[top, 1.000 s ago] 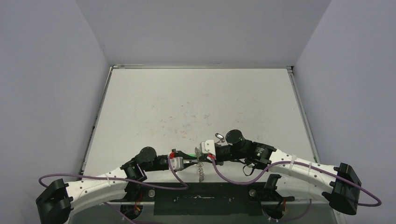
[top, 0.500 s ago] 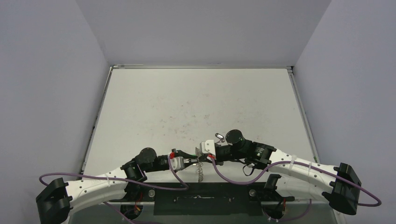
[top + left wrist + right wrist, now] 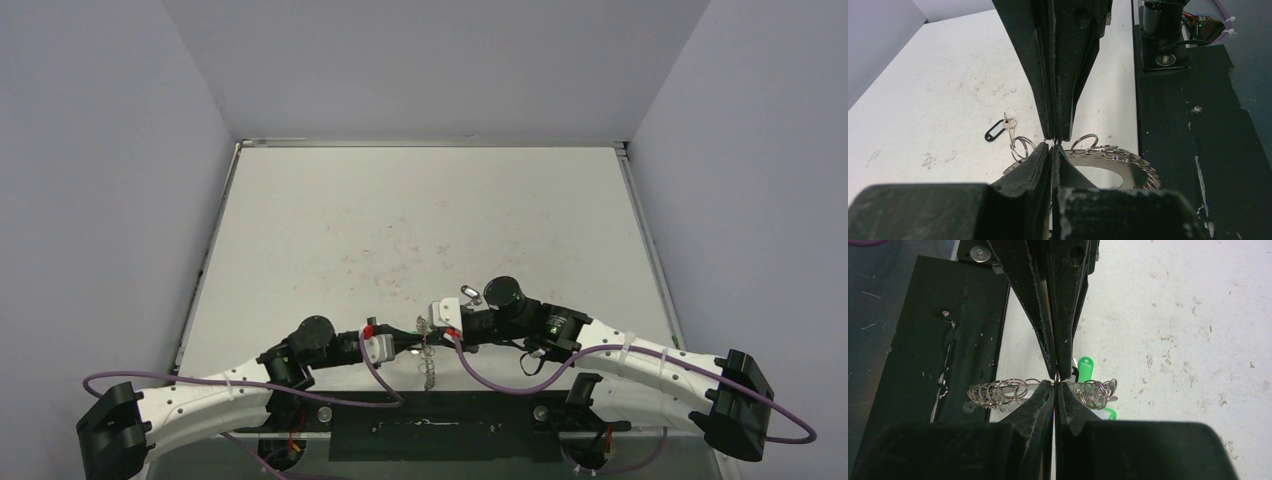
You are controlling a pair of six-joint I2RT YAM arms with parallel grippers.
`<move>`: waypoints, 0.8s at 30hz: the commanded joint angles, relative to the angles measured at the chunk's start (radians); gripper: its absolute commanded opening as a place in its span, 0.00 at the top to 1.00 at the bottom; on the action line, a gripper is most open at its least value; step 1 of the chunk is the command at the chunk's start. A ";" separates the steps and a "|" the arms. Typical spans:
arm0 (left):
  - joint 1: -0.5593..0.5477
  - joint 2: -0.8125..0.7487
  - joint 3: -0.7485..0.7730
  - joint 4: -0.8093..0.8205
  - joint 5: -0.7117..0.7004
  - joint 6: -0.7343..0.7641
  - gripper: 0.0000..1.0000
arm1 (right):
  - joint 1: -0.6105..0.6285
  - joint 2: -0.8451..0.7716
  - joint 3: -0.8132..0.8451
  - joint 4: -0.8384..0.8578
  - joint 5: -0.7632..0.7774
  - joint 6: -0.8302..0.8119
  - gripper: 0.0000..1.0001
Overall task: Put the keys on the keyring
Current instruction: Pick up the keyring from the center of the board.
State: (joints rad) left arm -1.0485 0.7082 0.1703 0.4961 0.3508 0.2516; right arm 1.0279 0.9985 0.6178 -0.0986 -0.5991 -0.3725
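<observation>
The only label-like surface is the pale window on the tag of the black-tagged key (image 3: 998, 131), which lies flat on the white, stained table (image 3: 420, 220) at left of centre in the left wrist view; the window is too small to tell whether it carries writing. The key's silver blade points down, and a small split ring (image 3: 1020, 147) sits just above it. The left gripper (image 3: 1052, 154) rises from the bottom of that view with its two black fingers clenched flat together, no gap showing. Their tips meet the tips of the right gripper (image 3: 1054, 389), which comes at them from the opposite side. The right gripper's jaws are likewise pressed tight, and they grasp the keyring (image 3: 1120, 161) by its rim. In the right wrist view the hoop runs edge-on as a row of wire loops to either side of those tips. Whether the left gripper also pinches the rim or merely touches it, I cannot tell. In the top view the keyring hangs edge-on just below the meeting point, low in the frame above the black base plate (image 3: 1193, 130). The green-tagged key (image 3: 1084, 368) sits just right of the left gripper's fingers, close behind the loops; whether it is on the hoop cannot be told.
</observation>
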 commanded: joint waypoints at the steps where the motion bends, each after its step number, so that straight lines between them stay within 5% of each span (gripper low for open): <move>1: -0.008 0.003 0.060 0.007 -0.035 0.011 0.99 | -0.003 -0.008 0.055 0.085 -0.033 0.010 1.00; 5: -0.011 0.010 0.063 0.007 -0.050 0.017 0.85 | -0.003 -0.010 0.056 0.083 -0.033 0.009 1.00; 16: -0.023 0.026 0.067 0.007 -0.061 0.029 0.77 | -0.003 -0.012 0.056 0.083 -0.028 0.010 1.00; 18: -0.025 0.031 0.069 0.005 -0.052 0.033 0.80 | -0.003 -0.011 0.057 0.085 -0.027 0.010 1.00; 21: -0.025 0.044 0.077 -0.006 -0.037 0.040 1.00 | -0.003 -0.008 0.058 0.086 -0.023 0.010 1.00; 24: -0.027 0.055 0.087 -0.021 -0.027 0.043 1.00 | -0.003 -0.009 0.060 0.080 -0.010 0.000 1.00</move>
State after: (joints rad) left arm -1.0683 0.7509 0.1944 0.4736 0.3058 0.2810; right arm 1.0252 0.9985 0.6178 -0.0998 -0.5938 -0.3725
